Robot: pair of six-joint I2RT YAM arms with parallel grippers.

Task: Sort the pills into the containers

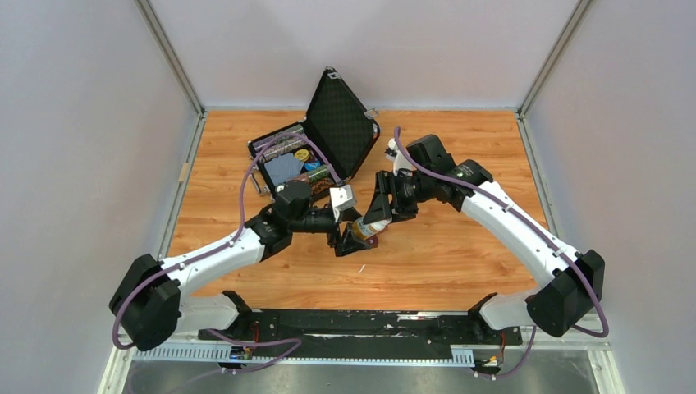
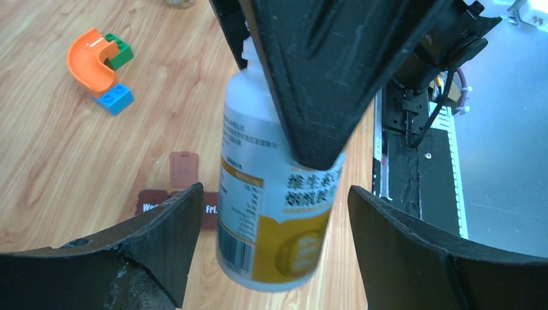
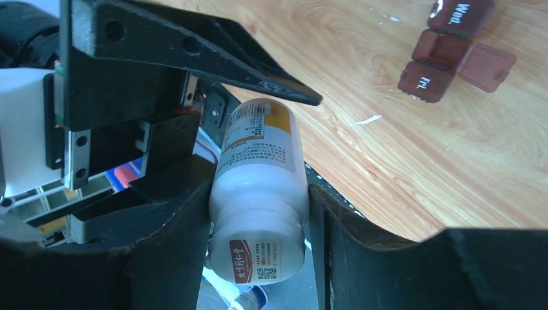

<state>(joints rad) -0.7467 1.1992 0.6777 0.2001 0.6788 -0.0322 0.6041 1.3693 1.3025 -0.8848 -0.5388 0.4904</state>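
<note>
Right fingers [image 3: 174, 245]: you're clamping the bottle [image 3: 258, 148].
Left fingers [image 2: 161, 239]: yours spread wide, flanking it.
Containers [image 3: 446, 48]: on desk [image 3: 400, 174], 1 lid open.

one pill bottle [image 2: 271, 213], one three-compartment container strip [image 3: 442, 50], one black case [image 1: 341, 123], perhaps three toy bricks [image 2: 103, 64].

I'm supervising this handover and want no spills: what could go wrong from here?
1. The pill bottle hangs only in the right gripper's jaws. The left gripper's jaws stand open either side of it, so an early release would likely drop it.
2. The pill organiser has just one lid open, a small target; poured pills could scatter on the table.
</note>
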